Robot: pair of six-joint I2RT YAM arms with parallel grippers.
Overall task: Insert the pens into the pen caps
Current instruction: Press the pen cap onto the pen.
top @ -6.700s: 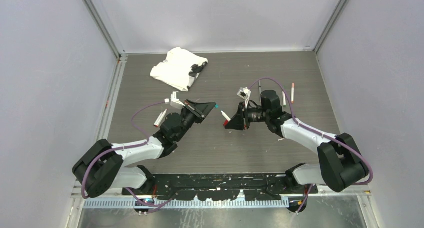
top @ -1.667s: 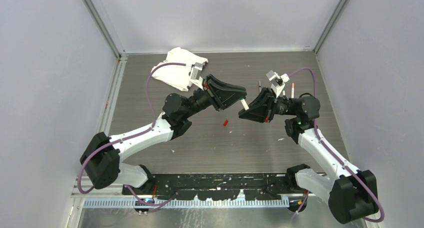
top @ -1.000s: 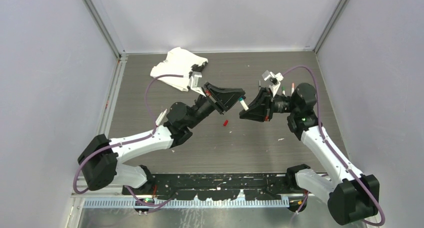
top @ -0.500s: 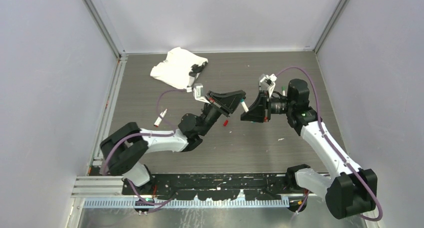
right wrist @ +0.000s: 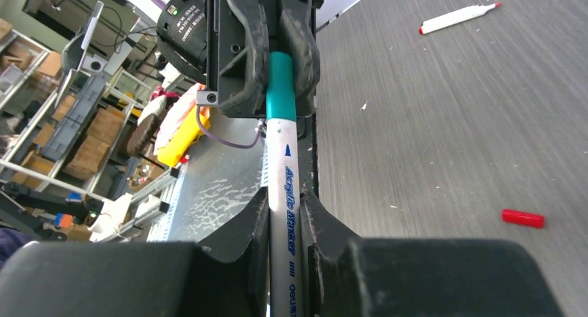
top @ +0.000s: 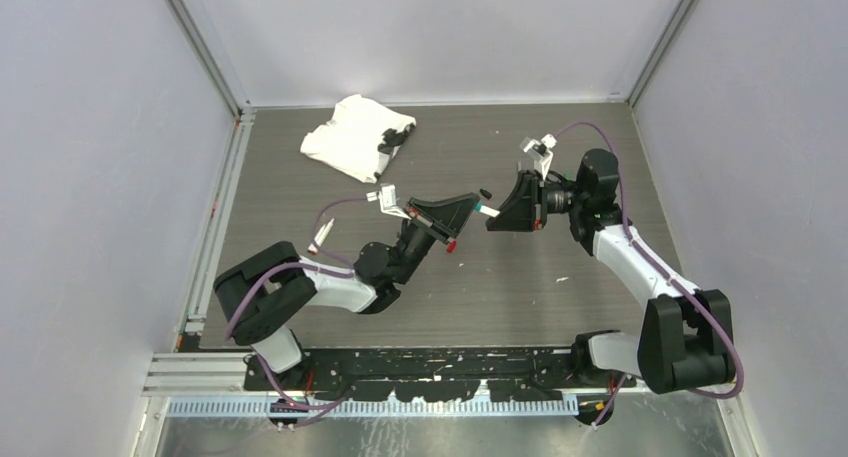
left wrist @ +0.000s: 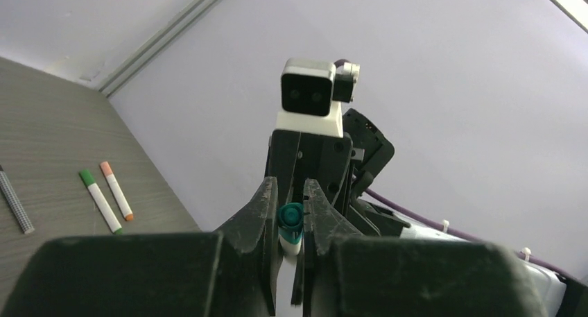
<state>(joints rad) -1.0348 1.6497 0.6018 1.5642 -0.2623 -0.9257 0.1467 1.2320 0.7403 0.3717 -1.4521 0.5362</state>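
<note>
White pen (right wrist: 286,185), one, clamped by right gripper (right wrist: 286,209), one teal cap (left wrist: 291,215), pinched by left gripper (left wrist: 289,195)

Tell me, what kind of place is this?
Probably a robot lab's test booth: plain grey walls close in a wood-look table, two robot arms are mounted at its near edge, and cluttered shelves stand beyond it.

The grey worktop (top: 500,287) bears a red cap (top: 452,245) just nearside of both jaws. A white cloth (top: 352,137) lies beyond-left and a loose pen (top: 320,237) well left.
</note>
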